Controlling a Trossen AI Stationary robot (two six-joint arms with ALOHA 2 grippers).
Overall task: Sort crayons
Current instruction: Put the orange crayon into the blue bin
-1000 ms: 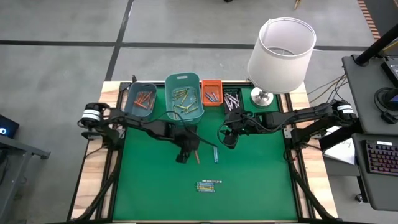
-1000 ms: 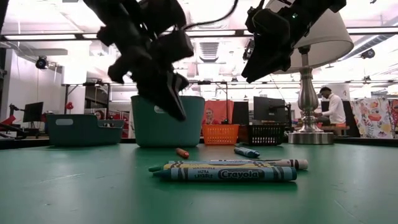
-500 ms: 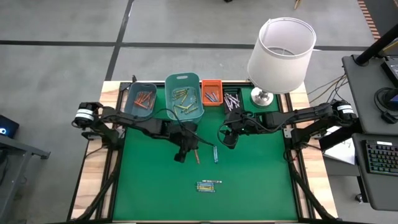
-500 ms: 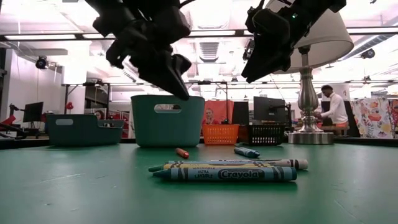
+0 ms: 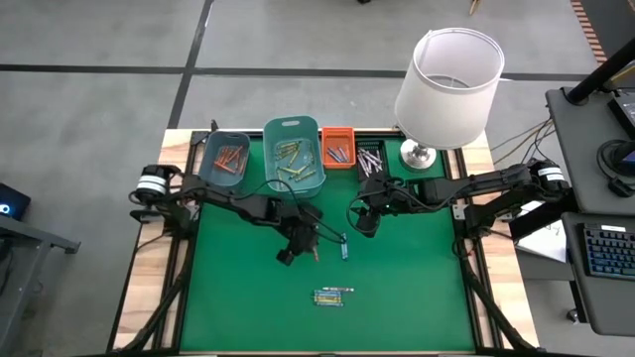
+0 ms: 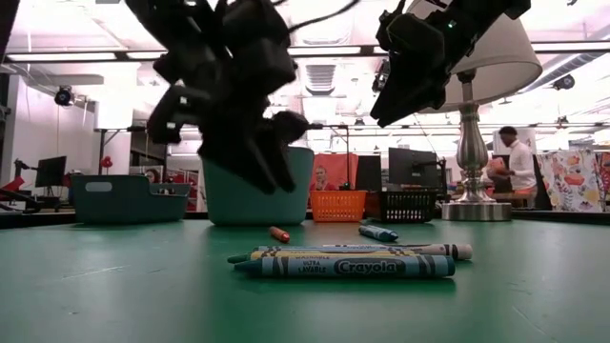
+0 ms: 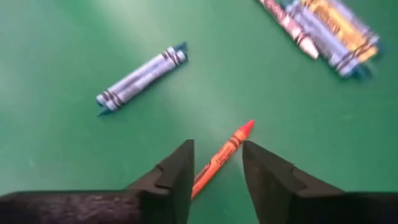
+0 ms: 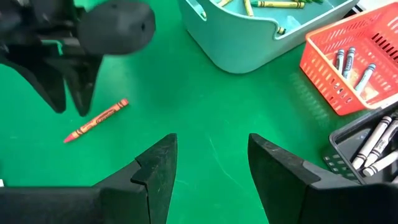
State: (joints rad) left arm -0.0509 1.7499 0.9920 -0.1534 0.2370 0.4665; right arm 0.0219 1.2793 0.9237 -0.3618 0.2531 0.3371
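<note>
An orange crayon (image 7: 221, 158) lies flat on the green mat, and my left gripper (image 7: 216, 171) hangs open just above its far end, one finger on each side, touching nothing. In the high view this gripper (image 5: 310, 241) is at mid-table. Two blue crayons lie side by side to the right of the orange one (image 5: 315, 250). Several more crayons (image 5: 332, 296) lie bunched nearer the front edge. My right gripper (image 5: 362, 223) waits open in the air right of centre, empty.
Along the far edge stand a dark teal bin (image 5: 223, 159) with orange crayons, a teal bin (image 5: 294, 154) with yellow-green ones, an orange basket (image 5: 337, 147) with blue ones and a black basket (image 5: 370, 157) with white ones. A lamp (image 5: 446, 84) stands far right.
My left gripper rose a little, then came back down over the orange crayon and turned. Its fingers were shut and have now parted. The crayons have not moved.
</note>
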